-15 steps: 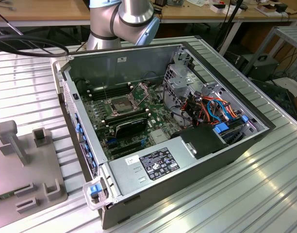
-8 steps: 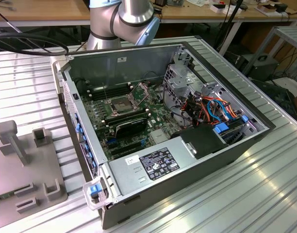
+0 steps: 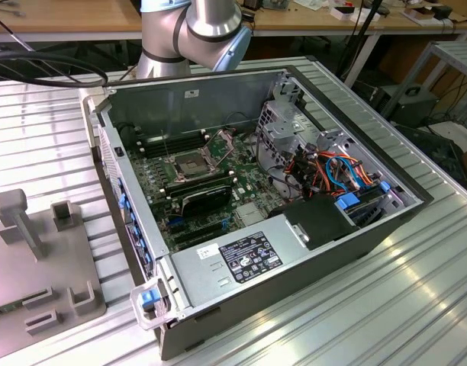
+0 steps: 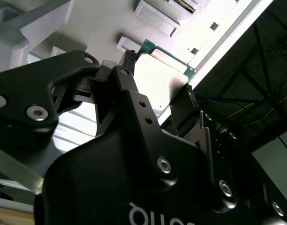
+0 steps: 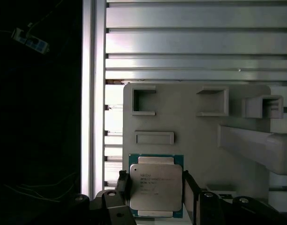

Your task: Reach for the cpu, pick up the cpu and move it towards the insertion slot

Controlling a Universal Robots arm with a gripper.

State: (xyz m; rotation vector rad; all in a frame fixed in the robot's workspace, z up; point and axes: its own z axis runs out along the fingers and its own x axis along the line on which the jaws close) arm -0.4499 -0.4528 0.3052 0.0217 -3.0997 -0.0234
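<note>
The cpu (image 5: 155, 185), a silver square on a green board, sits between my gripper's (image 5: 155, 193) two black fingers (image 5: 188, 187) in the first wrist view. It hangs over a grey fixture plate (image 5: 195, 136). The second wrist view shows the cpu's (image 4: 164, 77) green edge clamped between the fingertips (image 4: 185, 105) of the gripper (image 4: 158, 72), which is shut on it. In the exterior view the insertion slot (image 3: 189, 162) lies on the motherboard inside the open computer case (image 3: 195, 91), its metal plate hinged up. The arm (image 3: 210, 23) rises behind the case.
The grey fixture plate (image 3: 35, 252) with upright pegs and pockets lies at the exterior view's left on a ribbed aluminium table (image 3: 417, 305). Inside the case are a black shroud (image 3: 207, 198), bundled cables (image 3: 333, 171), a drive cage (image 3: 287, 126) and a power supply (image 3: 241, 259).
</note>
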